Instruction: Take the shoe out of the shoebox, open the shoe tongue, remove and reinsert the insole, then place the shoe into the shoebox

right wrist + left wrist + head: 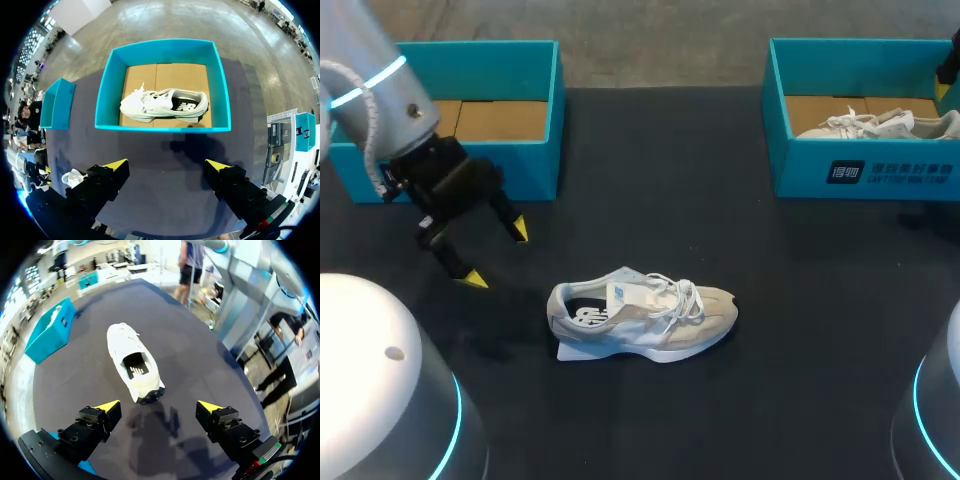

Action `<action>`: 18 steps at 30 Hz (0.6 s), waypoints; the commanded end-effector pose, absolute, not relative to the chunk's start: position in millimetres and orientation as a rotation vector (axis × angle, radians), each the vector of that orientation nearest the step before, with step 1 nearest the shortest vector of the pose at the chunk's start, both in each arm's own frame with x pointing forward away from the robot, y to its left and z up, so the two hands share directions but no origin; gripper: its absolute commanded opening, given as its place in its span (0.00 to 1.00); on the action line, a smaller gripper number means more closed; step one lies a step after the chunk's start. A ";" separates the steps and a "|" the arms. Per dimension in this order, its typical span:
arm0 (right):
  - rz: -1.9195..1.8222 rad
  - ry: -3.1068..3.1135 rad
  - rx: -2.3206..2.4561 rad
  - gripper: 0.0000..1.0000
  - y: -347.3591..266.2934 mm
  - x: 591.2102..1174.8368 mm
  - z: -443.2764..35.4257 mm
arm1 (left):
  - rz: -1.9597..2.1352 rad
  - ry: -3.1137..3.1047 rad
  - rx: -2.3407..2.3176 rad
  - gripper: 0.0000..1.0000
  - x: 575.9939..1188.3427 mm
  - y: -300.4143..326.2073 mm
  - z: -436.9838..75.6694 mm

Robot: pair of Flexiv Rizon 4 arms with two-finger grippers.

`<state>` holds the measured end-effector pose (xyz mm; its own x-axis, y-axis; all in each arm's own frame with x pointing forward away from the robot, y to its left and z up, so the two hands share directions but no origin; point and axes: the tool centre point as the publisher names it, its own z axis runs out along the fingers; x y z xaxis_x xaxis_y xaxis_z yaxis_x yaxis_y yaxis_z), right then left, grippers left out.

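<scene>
- The left shoebox stands behind the left claw.
- The left claw, spread and holding nothing, faces the sneaker just ahead, heel nearest. It seems lined up for tongue and insole work, with nothing between them.
- The right claw, spread and holding nothing, hovers before the right shoebox, which holds a second sneaker.

Worktop: dark, matte, flat, with faint shadows on it. Far right: second teal shoebox, open, cardboard floor, dark label on near wall. Second pale shoe stands upright inside, laces showing.
</scene>
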<state>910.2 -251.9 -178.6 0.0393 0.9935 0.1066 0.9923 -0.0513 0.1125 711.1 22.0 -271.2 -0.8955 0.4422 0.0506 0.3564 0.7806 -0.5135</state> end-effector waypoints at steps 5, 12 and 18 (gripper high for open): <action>0.246 2.157 2.258 1.00 -251.5 909.3 -179.0 | 0.964 -2.793 -0.543 1.00 710.8 41.9 -279.1; 0.246 2.157 2.258 1.00 -251.5 909.3 -179.0 | 1.116 -2.834 -0.446 1.00 712.5 54.2 -284.0; 0.246 2.157 2.258 1.00 -251.5 909.3 -179.0 | 1.257 -2.816 -0.345 1.00 709.4 62.5 -299.0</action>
<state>910.2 -251.9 -178.6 0.0392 0.9935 0.1066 0.9923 -0.0513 0.1125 716.4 57.0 -289.5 -0.9624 0.2718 0.0002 0.1960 0.6945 -0.6923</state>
